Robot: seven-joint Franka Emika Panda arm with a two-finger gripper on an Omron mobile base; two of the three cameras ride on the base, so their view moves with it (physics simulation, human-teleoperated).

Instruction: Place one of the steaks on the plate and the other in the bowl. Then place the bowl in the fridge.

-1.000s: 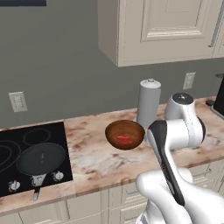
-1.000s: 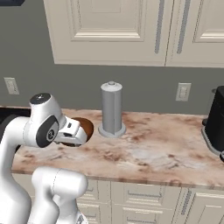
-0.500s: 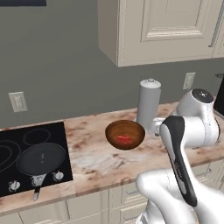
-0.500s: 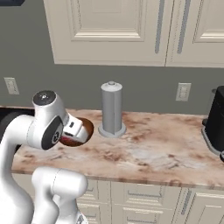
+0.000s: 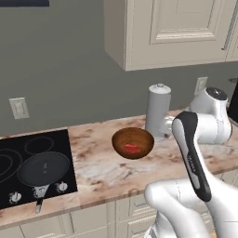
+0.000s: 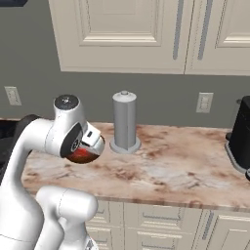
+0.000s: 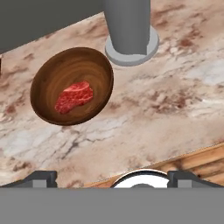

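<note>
Where the marbled countertop (image 5: 107, 172) runs wide across the scene, cream cabinets (image 6: 122, 34) hang above it against a grey wall, and drawer fronts line its near edge; at the left end of the counter sits a black stovetop (image 5: 28, 158) with a round black pan (image 5: 42, 168) on its near right burner and small knobs along its front; at the far right, in the right base view, a dark appliance (image 6: 241, 141) stands on the counter. The white arm (image 5: 197, 153) bends up over the near edge of the counter, its elbow joint level with the bowl's right side in the left base view; a grey cylinder on a round base (image 5: 158, 110), upright, stands towards the back of the counter, just right of and behind the bowl; two wall outlets (image 5: 17, 108) flank this stretch of wall. The bowl (image 7: 72, 85), dark reddish-brown with wood grain, rests on the counter just left of the cylinder's base, near it but apart; one steak (image 7: 74, 96) lies flat inside the bowl, a little off centre. The gripper (image 7: 111, 177) hangs above the near edge of the counter, well clear of the bowl, its claw spread wide and released, clasping nothing; its two dark tips (image 7: 39, 177) stand far apart at the bottom of the hand view.
</note>
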